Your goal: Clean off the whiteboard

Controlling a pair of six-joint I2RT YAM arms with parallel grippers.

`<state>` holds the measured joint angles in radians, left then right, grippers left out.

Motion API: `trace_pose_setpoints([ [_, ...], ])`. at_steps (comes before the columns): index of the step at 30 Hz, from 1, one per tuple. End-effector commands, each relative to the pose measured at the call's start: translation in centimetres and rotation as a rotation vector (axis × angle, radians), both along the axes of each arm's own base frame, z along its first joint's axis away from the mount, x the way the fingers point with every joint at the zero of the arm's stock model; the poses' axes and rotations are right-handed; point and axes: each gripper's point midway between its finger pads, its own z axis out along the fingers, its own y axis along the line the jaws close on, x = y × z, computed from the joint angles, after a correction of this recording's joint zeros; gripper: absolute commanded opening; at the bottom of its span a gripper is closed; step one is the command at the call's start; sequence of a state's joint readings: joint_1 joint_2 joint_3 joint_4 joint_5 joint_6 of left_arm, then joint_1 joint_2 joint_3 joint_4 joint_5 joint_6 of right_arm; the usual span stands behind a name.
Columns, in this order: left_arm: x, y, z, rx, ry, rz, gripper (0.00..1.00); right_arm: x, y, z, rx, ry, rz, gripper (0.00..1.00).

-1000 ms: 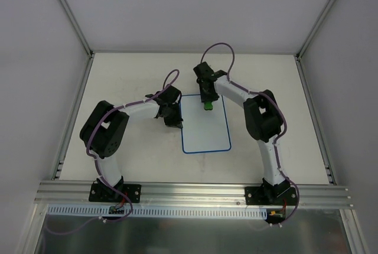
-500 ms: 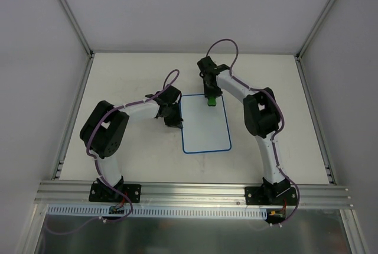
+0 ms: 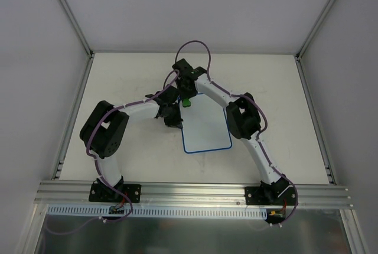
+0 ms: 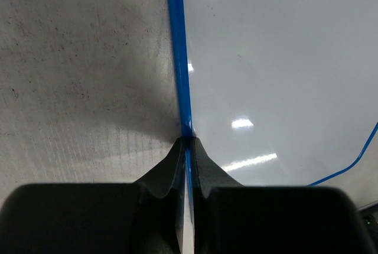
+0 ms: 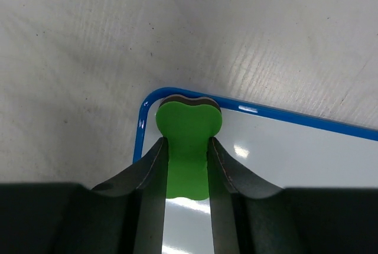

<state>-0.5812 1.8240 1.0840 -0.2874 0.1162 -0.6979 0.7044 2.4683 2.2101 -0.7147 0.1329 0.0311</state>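
The left tool (image 3: pixel 172 116) sits at the left long edge of the whiteboard (image 3: pixel 207 127). In the left wrist view its two fingers are pressed together with the thin blue rim (image 4: pixel 177 41) pinched between them, so it appears to be pinning the board in place.

The whiteboard lies flat near the middle of the tabletop (image 3: pixel 124 77), between the two arms. Its long axis runs away from the arm bases, with a slight tilt. No marks are visible on the white surface in any view, though glare spots could hide faint ones.

At the board's far-left corner, the right tool (image 5: pixel 188 142) is clamped on a green bone-shaped eraser (image 3: pixel 185 102). The eraser's dark pad rests just inside the rounded corner of the rim. From here nearly all of the board lies toward the bases and to the right of the eraser. The wiping stroke runs across the board's short width, along its far edge, and the right arm is the one placed to make it.

The tabletop is pale, matte and lightly speckled. Plain grey walls (image 3: pixel 189 6) enclose it, and an aluminium rail (image 3: pixel 195 192) carries the arm bases.
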Motion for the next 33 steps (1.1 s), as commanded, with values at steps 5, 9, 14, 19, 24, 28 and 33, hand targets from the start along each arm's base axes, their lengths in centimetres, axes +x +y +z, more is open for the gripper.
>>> trace_pose_setpoints([
  [5, -5.1, 4.3, -4.4, 0.2, 0.187, -0.033, 0.0, 0.1, -4.6, -0.8, -0.1, 0.05, -0.025, 0.0],
  [9, -5.1, 4.4, -4.4, 0.2, 0.19, -0.026, 0.0, 1.2, -10.8, 0.4, -0.138, 0.05, -0.179, 0.0],
  [14, -5.0, 4.4, -4.3, 0.197, 0.192, -0.022, 0.0, 0.2, -17.4, -0.7, -0.13, 0.104, -0.317, 0.0],
  [19, -4.9, 4.3, -4.2, 0.193, 0.187, -0.022, 0.0, -0.1, -21.2, -0.2, -0.11, 0.102, -0.397, 0.0],
  [24, -4.6, 4.2, -3.7, 0.186, 0.17, -0.022, 0.0, -1.2, -24.4, 1.6, -0.06, 0.069, -0.452, 0.0],
  [28, -4.2, 4.0, -3.2, 0.18, 0.152, -0.02, 0.0, -1.7, -26.3, 3.4, -0.027, 0.01, -0.483, 0.0],
  [33, -3.6, 3.6, -2.5, 0.166, 0.129, -0.024, 0.0, -2.5, -29.1, 2.9, -0.047, 0.027, -0.509, 0.0],
])
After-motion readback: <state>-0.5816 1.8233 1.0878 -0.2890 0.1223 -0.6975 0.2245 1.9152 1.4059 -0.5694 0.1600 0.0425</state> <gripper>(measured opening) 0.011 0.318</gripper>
